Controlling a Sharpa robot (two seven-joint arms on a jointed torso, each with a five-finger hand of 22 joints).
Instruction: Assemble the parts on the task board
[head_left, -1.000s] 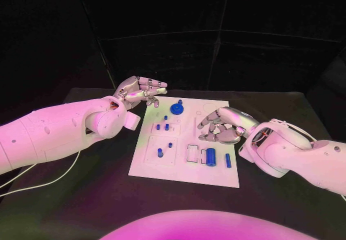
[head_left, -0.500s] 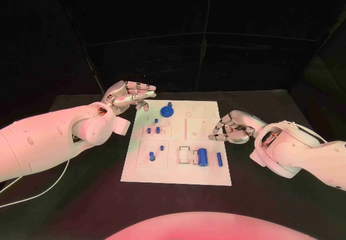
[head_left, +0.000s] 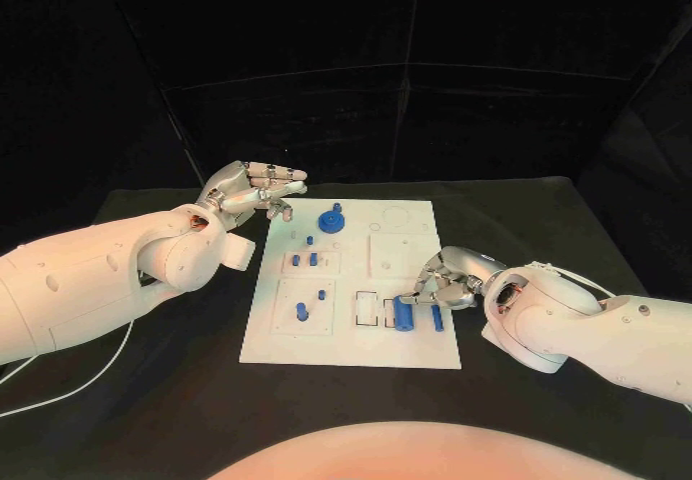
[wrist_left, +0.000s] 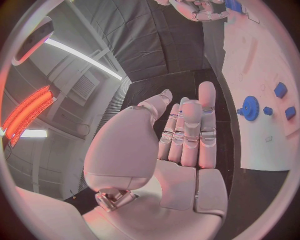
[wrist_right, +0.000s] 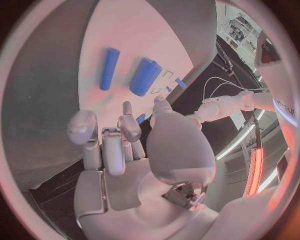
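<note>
Head view: my right hand (head_left: 437, 283) hovers unclenched, grasping nothing, over the task board's (head_left: 411, 350) near right edge, beside the blue cylinder (head_left: 405, 313), presumably to pick it. My left hand (head_left: 257, 188) waits released off the board's far left corner.

A black table (head_left: 548, 215) carries the white task board (head_left: 411, 352).

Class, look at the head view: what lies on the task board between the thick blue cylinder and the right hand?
Nothing lies between the thick blue cylinder and the right hand, on the task board.
</note>
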